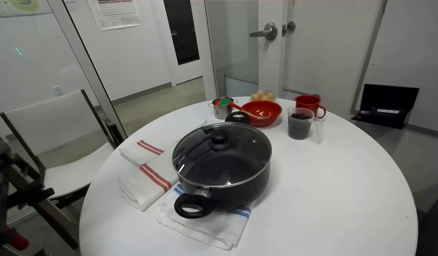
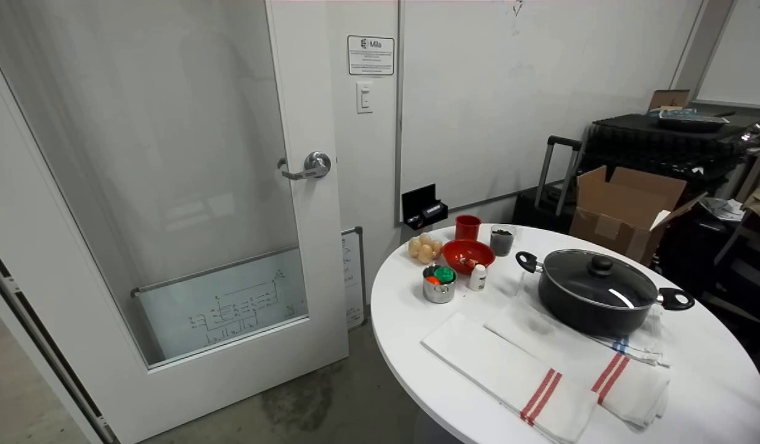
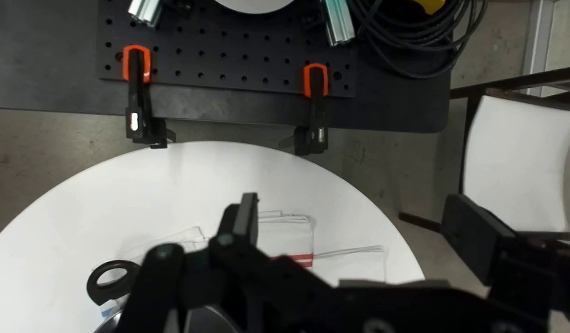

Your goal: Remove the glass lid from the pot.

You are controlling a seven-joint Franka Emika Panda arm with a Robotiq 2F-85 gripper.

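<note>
- Fingers [image 3: 476, 236], nearest in the wrist view, stand wide apart with nothing held between them, so no release seems needed first.
- Counter [image 1: 339, 199], round and white: the side away from the red-striped towels [image 2: 509, 364] looks the better spot for setting down what comes off.
- Black pot [image 1: 240, 195] sits on it, partly over a blue-striped towel [image 1: 219, 227]. Cloth underneath could let it slide, so any pull should go straight up, not sideways.
- Glass lid [image 1: 222, 156] is seated on the pot, not yet gripped, its black knob [image 1: 219, 137] standing at the centre. To do this well, line the fingers up over the knob, lower until they straddle it, pinch firmly, then raise slowly until the rim is free before swinging aside.
- Wall sign [image 2: 371, 55] in an exterior view: "Mila" reads at the top; the lines beneath are too small to make out.
- White bottle [image 2: 478, 279], smallest here: any print is unreadable.
</note>
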